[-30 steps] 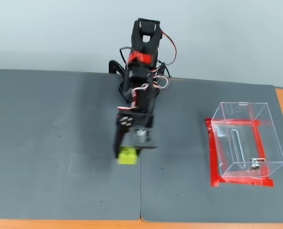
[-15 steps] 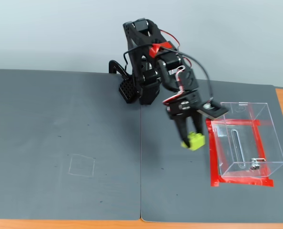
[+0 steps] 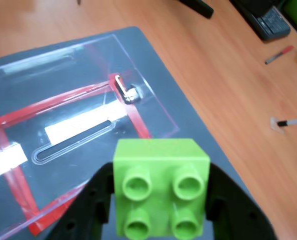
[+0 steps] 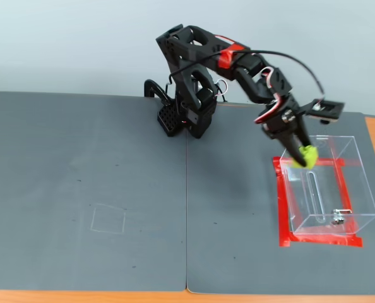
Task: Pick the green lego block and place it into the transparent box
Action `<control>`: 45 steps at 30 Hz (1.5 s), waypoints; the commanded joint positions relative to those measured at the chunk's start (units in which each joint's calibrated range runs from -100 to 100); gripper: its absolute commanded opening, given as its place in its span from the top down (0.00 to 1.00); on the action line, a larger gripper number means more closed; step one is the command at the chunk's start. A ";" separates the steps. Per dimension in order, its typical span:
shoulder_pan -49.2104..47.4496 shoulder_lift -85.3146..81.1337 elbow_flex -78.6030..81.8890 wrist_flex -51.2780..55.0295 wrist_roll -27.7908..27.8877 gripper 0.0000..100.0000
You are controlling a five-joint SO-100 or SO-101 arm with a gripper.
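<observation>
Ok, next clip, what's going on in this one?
A single black arm is carrying the green lego block, clamped between its jaws, the gripper shut on it. In the fixed view it hangs at the far edge of the transparent box, which sits on a dark mat with red tape around its base. The block has not been let go, and the box looks empty.
</observation>
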 commanded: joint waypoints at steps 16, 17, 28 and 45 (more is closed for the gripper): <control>-6.66 19.03 -18.63 0.12 -0.13 0.87; -6.66 19.63 -18.90 0.12 -0.13 0.87; -6.66 20.56 -19.26 0.21 0.02 0.87; -6.66 20.56 -18.99 0.21 -0.08 0.76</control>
